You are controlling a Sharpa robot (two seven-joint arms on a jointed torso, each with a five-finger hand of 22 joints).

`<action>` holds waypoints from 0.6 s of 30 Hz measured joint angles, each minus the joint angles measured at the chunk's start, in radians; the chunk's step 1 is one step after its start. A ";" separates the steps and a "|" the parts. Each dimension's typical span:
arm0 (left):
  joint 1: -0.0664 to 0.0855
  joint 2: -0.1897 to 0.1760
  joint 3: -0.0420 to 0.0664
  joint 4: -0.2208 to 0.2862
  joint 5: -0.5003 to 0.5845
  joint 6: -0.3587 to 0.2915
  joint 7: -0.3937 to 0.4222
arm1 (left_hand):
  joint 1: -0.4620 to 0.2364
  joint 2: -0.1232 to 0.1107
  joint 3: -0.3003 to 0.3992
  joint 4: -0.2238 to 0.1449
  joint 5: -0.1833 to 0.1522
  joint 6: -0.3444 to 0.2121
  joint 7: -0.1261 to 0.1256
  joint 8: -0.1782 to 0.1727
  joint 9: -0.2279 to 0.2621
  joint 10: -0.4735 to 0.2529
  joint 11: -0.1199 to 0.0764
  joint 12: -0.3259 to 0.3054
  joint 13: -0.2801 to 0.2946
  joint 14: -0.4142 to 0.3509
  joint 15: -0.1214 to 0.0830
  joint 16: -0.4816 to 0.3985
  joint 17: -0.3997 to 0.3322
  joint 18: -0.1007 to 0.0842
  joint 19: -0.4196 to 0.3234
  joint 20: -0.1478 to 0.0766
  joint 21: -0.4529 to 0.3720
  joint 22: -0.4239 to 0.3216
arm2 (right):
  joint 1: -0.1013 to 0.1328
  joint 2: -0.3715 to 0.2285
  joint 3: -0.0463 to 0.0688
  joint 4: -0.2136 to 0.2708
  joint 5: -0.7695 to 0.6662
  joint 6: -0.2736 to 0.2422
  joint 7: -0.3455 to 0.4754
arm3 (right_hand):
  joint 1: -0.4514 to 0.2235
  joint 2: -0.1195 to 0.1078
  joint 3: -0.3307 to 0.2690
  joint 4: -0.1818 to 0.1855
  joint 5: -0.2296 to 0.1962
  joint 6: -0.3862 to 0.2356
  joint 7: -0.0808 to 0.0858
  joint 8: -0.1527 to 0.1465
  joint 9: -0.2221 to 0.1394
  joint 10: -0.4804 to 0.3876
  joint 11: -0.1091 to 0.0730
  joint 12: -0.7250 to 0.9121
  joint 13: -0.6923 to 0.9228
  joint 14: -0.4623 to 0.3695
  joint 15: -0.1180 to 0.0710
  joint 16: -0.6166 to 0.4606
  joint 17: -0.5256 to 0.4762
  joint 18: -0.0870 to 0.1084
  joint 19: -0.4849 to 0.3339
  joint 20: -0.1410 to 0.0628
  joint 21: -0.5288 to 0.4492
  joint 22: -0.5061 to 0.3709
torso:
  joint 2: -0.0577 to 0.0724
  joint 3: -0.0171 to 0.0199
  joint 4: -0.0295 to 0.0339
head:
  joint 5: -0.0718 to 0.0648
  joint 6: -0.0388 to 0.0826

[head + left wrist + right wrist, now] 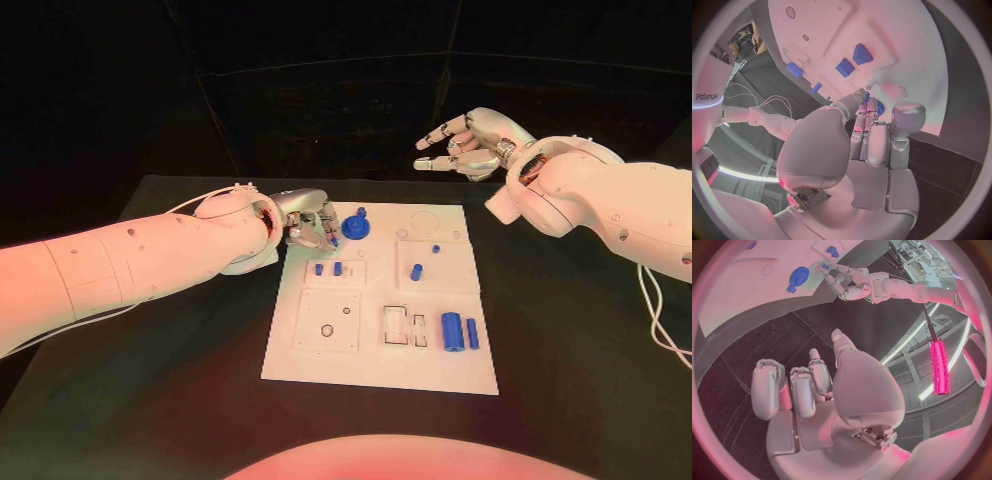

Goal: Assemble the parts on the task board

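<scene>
The white board (382, 300) lies flat on the black bench (577, 340), and the left hand (306, 225) reaches down at its far left corner, just beside the round blue disc (358, 225); its fingers (862, 117) are drawn together over a small blue piece (879, 106), though I cannot tell whether they actually pinch it. The right hand (469, 140) hangs above the bench beyond the board's far edge, fingers apart and holding nothing. The blue pieces look like small, light, stiff plastic with smooth sides, so each probably wants a fingertip pinch across its middle; the two blue cylinders (459, 330) near the board's right edge could roll if nudged.
</scene>
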 measured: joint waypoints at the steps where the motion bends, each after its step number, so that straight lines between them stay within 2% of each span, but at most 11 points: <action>1: 0.000 0.002 0.000 -0.002 0.001 0.003 -0.001 | 0.000 0.000 0.000 0.000 0.000 0.000 0.000 0.000 0.000 0.000 0.000 -0.001 0.000 0.000 0.000 0.002 0.001 0.000 0.000 0.000 0.000 0.001 | 0.000 0.000 0.000 0.000 0.000 0.000 0.000 | 0.000 0.000 0.000 0.000 0.000 0.000 0.000 0.000 0.000 0.000 0.000 0.000 0.000 0.000 0.000 0.000 0.000 0.000 0.000 0.000 0.000 0.000 | 0.000 0.0001 -0.0006 | 0.000 0.000; 18: -0.004 0.019 0.002 -0.019 0.003 0.057 -0.034 | -0.003 -0.005 0.005 0.001 0.000 0.000 0.000 -0.001 0.000 0.000 0.000 -0.005 0.000 0.000 0.000 0.004 0.001 0.000 0.003 -0.003 0.000 0.002 | 0.000 0.001 0.000 -0.001 0.000 0.002 0.000 | 0.000 0.000 0.000 0.000 0.000 0.000 0.000 0.000 0.000 0.000 0.000 0.000 0.000 0.000 0.000 0.000 0.000 0.000 0.000 0.000 0.000 0.000 | 0.000 0.0008 -0.0012 | 0.001 -0.002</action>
